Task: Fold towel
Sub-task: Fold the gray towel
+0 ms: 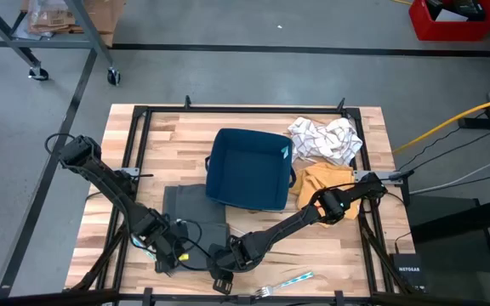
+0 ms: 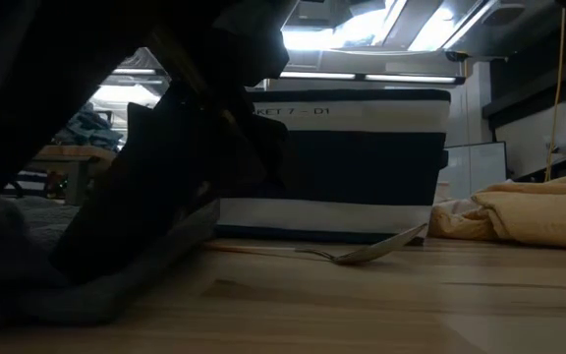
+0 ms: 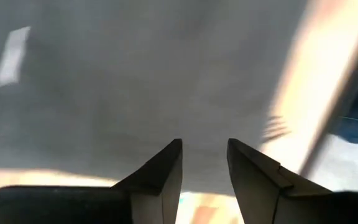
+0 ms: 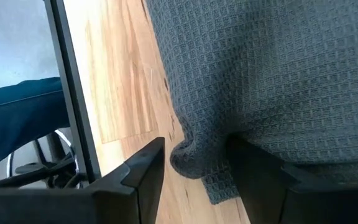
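At the tabletop's (image 1: 168, 136) near edge a fork (image 1: 283, 285) with a blue handle is lying flat. Just behind it both arms are meeting over the grey towel (image 1: 196, 214), a waffle-weave cloth lying flat in a rough rectangle, its long axis running away from the near edge, left of the middle. The right gripper (image 4: 194, 165) is working at the towel's near edge, its jaws standing wide with a bunched fold of the cloth between them. The left gripper (image 3: 204, 158) is hovering over the towel's near-left part, its jaws standing narrowly apart with nothing between them. Behind the towel a square navy fabric bin (image 1: 249, 168) is sitting near the middle; nothing is showing inside it. To its right a mustard cloth (image 1: 323, 183) is lying crumpled, and nearer the far-right corner a white patterned cloth (image 1: 326, 138) is lying bunched.
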